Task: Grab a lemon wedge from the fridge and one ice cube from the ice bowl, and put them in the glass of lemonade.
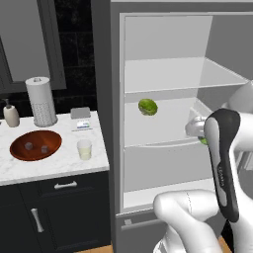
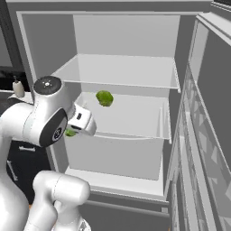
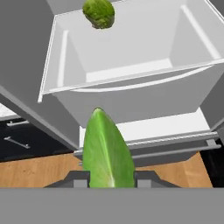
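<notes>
Hand view: jaws narrow, clamped on the glossy bright green lemon wedge [image 3: 107,151], long axis running straight out from the fingertips. Wedge sits just outside the grey fridge [image 1: 163,34]. Clear lemonade glass [image 1: 84,148] stands on the marble desk, well left.

A white perforated cylinder [image 1: 41,101] stands at upper left. A cream soap bottle [image 1: 11,115] stands beside it. A round green vegetable [image 1: 147,106] lies centre frame.

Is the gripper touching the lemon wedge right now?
Touching. In the hand view the lemon wedge sits clamped between the gripper's two fingertips, no gap either side, in front of the open fridge.
</notes>
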You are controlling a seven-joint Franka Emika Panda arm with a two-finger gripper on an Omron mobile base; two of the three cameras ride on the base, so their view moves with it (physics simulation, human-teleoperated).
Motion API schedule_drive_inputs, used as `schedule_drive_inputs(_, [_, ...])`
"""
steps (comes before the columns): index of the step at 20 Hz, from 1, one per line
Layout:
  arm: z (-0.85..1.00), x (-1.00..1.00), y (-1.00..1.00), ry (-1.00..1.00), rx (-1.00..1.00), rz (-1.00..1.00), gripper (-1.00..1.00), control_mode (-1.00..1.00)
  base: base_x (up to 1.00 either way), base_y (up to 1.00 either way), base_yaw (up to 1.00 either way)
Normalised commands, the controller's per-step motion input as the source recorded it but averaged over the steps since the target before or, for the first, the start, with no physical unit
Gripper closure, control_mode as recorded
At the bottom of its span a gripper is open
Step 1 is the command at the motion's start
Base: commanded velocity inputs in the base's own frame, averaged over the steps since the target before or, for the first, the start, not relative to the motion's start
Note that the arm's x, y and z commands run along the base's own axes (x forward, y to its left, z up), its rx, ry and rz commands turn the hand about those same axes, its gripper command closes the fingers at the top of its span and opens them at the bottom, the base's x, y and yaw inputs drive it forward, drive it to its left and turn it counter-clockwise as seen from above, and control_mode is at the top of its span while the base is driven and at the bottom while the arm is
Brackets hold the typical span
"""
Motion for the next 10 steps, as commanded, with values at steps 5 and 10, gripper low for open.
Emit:
schedule_drive_inputs(5, [0.0, -0.03, 0.03, 0.0, 0.0, 0.0, 1.0, -1.0, 0.0, 0.0, 0.0])
schedule_drive_inputs(10, [0.0, -0.04, 0.0, 0.0, 0.0, 0.0, 1.0, -1.0, 0.0, 0.0, 0.0])
